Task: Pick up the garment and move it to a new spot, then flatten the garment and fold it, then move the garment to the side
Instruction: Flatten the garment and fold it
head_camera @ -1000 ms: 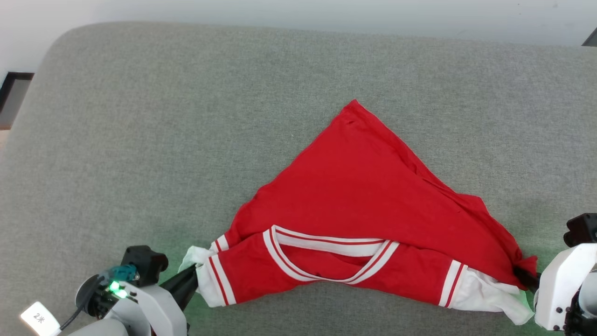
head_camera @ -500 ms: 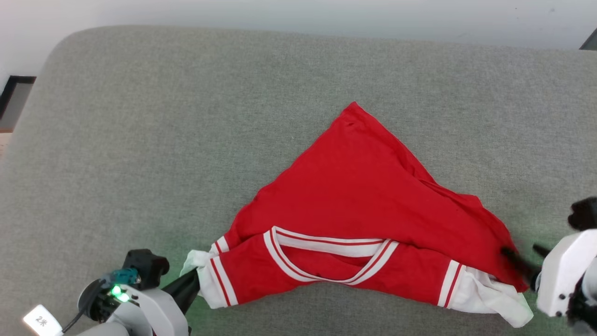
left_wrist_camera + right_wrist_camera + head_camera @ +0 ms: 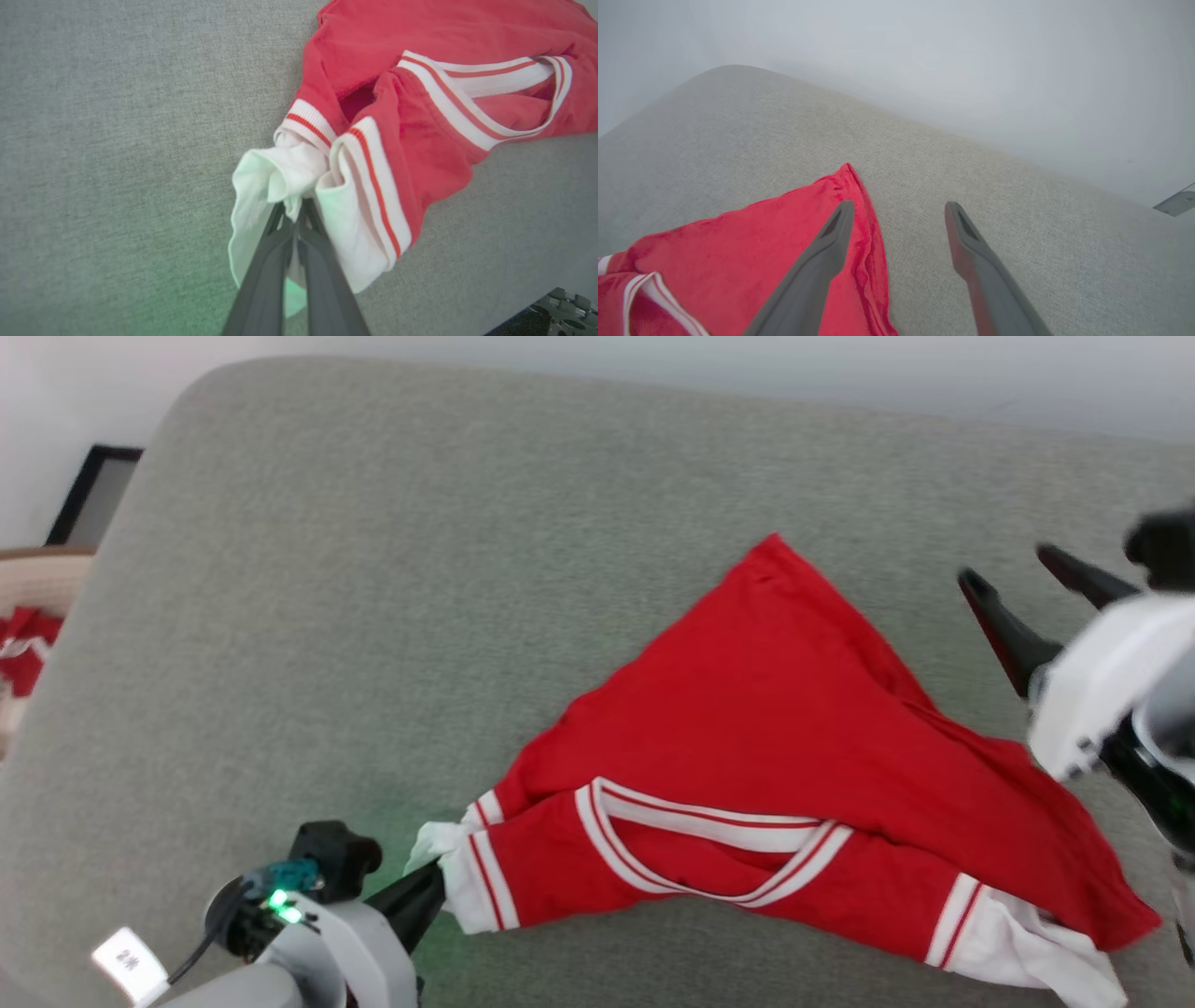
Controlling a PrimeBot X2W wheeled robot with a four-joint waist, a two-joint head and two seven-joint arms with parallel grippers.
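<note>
A: Head view first. Where is the garment?

B: The garment (image 3: 794, 728) lies spread in a rough triangle on the grey cushion (image 3: 373, 569), striped neckline nearest the robot and one red corner pointing away. Bare cushion opens wide to the garment's left and beyond its far corner. The cushion's rounded far-left edge is well apart from it. The garment's right-hand sleeve runs down to the picture's bottom edge.

A: And the grippers?

B: The left gripper (image 3: 431, 887) is pinched tight on the white sleeve (image 3: 441, 842) at the garment's left end. The right gripper (image 3: 1006, 567) hangs just right of the garment's far corner, fingers spread wide with nothing between them.

A: Left wrist view?

B: The left gripper (image 3: 294, 210) has its fingers pressed together on bunched cloth of the white sleeve (image 3: 280, 172), and the garment's (image 3: 420, 140) striped cuff sits just past them. Left of the garment is open cushion (image 3: 117, 116).

A: Right wrist view?

B: The right gripper (image 3: 900, 207) gapes empty. One finger crosses the garment's (image 3: 738, 242) red cloth; I can't tell whether it touches. The other is over bare cushion (image 3: 1017, 196). Past the garment's corner the cushion runs to its far edge, with a pale wall (image 3: 924, 56) behind.
</note>
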